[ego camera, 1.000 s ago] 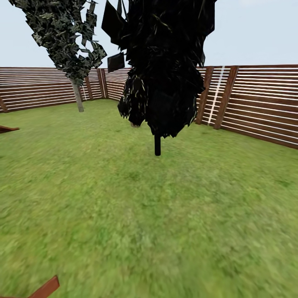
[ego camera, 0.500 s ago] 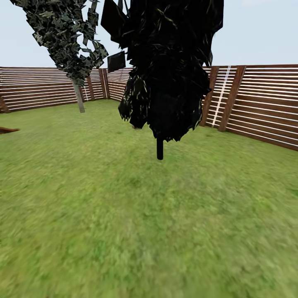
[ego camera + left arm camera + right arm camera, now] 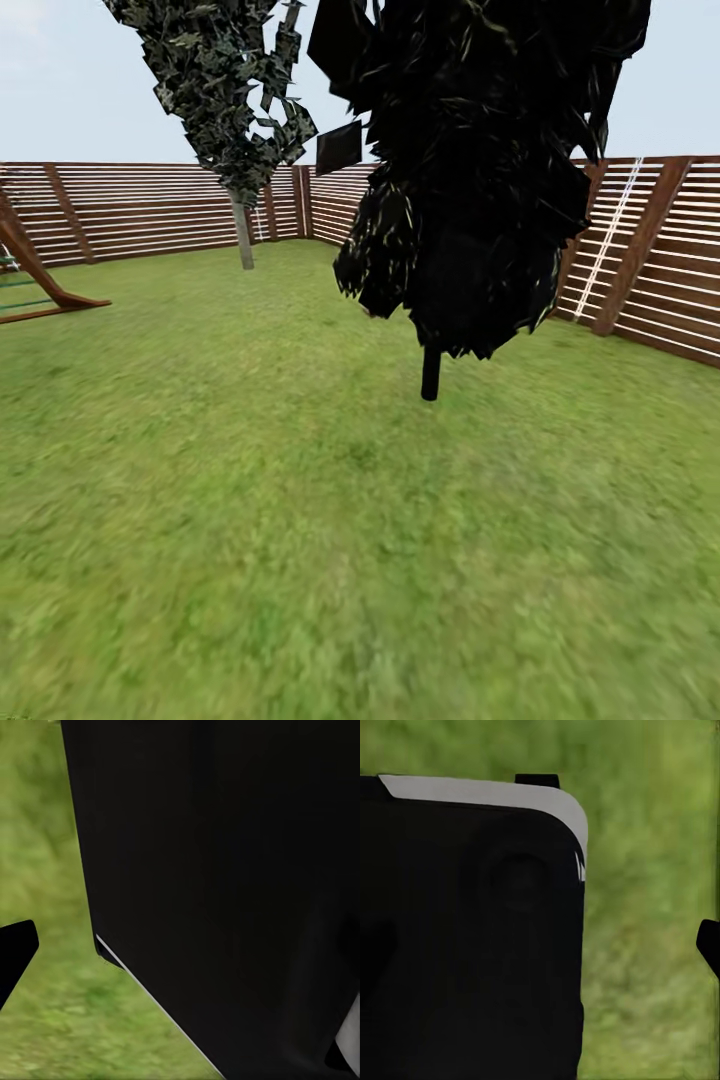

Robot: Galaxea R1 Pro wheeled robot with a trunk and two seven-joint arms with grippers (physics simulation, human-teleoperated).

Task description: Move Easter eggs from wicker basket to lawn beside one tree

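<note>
A wide stretch of lawn [image 3: 300,520] fills the foreground of the head view, its grass blurred and mottled, inside a garden ringed by a brown slatted fence [image 3: 150,205]. A dark tree [image 3: 470,170] on a thin black stem stands just right of centre, its crown cut off by the upper edge and hiding part of the fence behind it. Farther back, near the fence corner, the tree [image 3: 240,225] with the pale grey trunk rises from the grass; its angular, speckled leaf clusters also run out of the frame at the top. At the left edge, the slanted wooden legs of a play structure [image 3: 35,275] are only partly in view, the rest cropped away.

In the left wrist view a large black body of the robot [image 3: 225,885] blocks most of the scene, with a strip of out-of-focus grass beside it and a small dark tip [image 3: 15,952] at the edge that is too cropped to identify. The right wrist view is much the same: a black housing with a pale rim [image 3: 472,930] covers half the picture, blurred grass beyond, and another dark scrap [image 3: 709,945] at the border. How far either arm's jaws are parted, or whether they hold anything, cannot be told.
</note>
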